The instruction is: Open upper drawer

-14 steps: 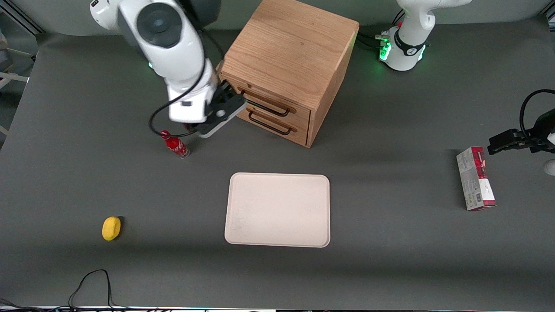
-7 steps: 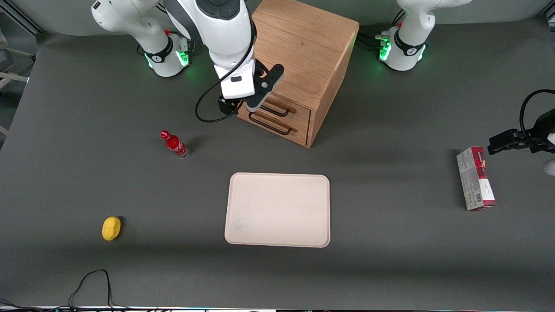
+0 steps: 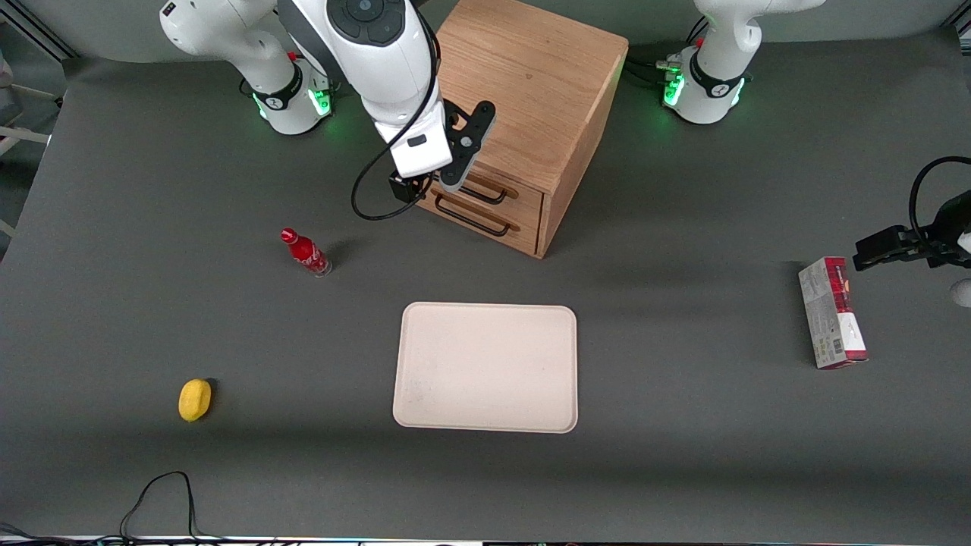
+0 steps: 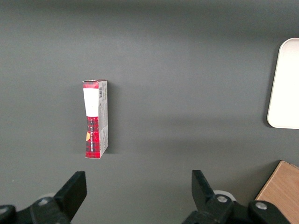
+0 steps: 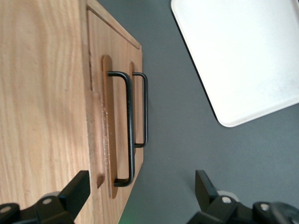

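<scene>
- I have the gripper (image 3: 454, 152) hanging over the front top edge of the wooden cabinet (image 3: 523, 83), just above the drawer fronts.
- In the right wrist view its fingers (image 5: 74, 191) are spread wide apart, with nothing between them.
- The upper drawer (image 3: 485, 184) sits flush in the cabinet, fully closed, directly under the gripper (image 5: 140, 196).
- Its thin black wire handle (image 5: 126, 128) runs along the drawer front; the fingers are not touching it, and one finger sits over the cabinet top while the other is out over the table.
- The lower drawer (image 3: 478, 220) is closed too, with its own black handle (image 5: 142, 109) showing just past the upper one.
- The cabinet stands on the dark grey table (image 3: 683, 425), farther from the front camera than the empty white tray (image 3: 485, 368).
- A small red bottle (image 3: 306, 252) stands upright near the cabinet, toward the working arm's end of the table.
- A yellow lemon-like object (image 3: 194, 400) lies nearer the front camera, well apart from the bottle.
- A red and white carton (image 3: 832, 312) lies flat toward the parked arm's end.
</scene>
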Motion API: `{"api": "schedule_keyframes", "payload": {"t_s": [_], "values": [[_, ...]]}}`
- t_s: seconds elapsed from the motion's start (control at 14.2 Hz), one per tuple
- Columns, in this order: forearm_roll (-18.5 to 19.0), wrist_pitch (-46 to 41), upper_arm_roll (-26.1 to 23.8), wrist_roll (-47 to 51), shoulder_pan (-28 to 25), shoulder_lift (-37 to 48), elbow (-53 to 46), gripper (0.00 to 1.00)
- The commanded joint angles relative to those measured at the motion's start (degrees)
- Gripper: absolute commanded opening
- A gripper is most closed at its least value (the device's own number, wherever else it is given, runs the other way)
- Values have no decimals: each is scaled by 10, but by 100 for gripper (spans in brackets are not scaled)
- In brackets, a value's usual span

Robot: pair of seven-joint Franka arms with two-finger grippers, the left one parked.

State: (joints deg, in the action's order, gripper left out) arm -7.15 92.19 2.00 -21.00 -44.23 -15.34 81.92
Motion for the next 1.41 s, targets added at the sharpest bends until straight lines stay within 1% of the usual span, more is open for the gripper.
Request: {"api": "schedule_keyframes", "payload": {"t_s": [0.0, 0.21, 0.64, 0.99, 1.2, 1.34], "values": [[-38, 41, 6, -33, 1, 16, 44, 100], [-37, 55, 7, -33, -1, 14, 60, 100], [-30, 122, 7, -33, -2, 14, 123, 100], [-30, 142, 7, -33, -3, 12, 145, 100], [-23, 153, 7, -33, -3, 9, 154, 100], [-22, 172, 7, -33, -4, 9, 169, 100]]}}
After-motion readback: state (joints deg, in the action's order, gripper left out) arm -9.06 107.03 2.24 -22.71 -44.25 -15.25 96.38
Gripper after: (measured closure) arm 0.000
